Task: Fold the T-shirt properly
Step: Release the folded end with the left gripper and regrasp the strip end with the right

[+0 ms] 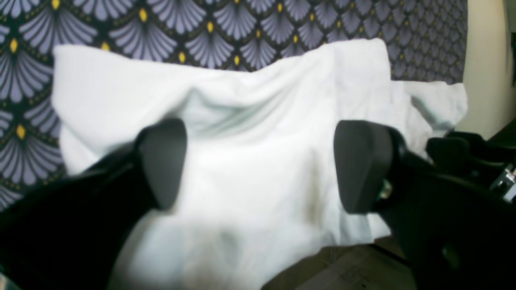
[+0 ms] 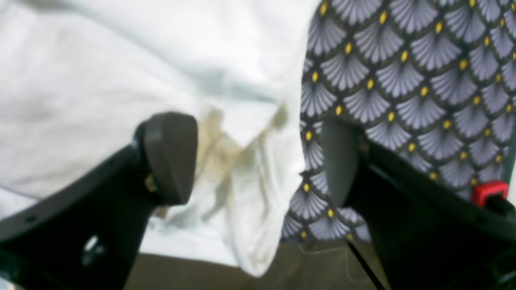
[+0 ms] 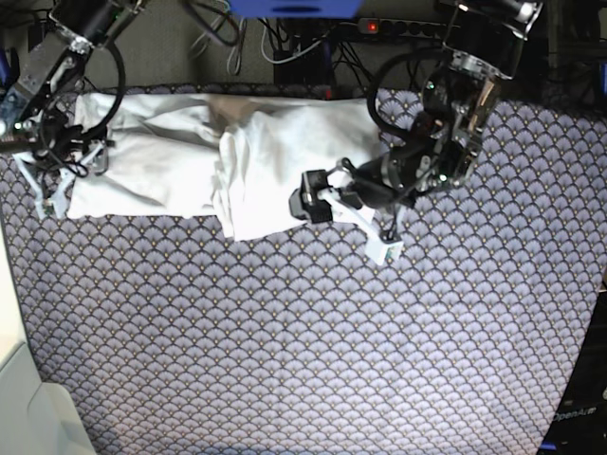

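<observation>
The white T-shirt (image 3: 190, 156) lies crumpled along the far edge of the table, partly folded over itself near its middle. My left gripper (image 3: 341, 223) hovers at the shirt's right end. In the left wrist view it (image 1: 262, 165) is open, with the T-shirt (image 1: 250, 121) spread under and between the dark fingers (image 1: 161, 161). My right gripper (image 3: 66, 175) sits at the shirt's left end. In the right wrist view it (image 2: 256, 159) is open too, and an edge of the T-shirt (image 2: 121, 80) lies below the pads without being pinched.
A purple-grey scallop-patterned cloth (image 3: 303, 341) covers the table. Cables and a power strip (image 3: 408, 27) lie behind the far edge. A cream-coloured object (image 3: 24, 408) stands at the near left corner. A small red part (image 2: 489, 191) shows beside my right finger.
</observation>
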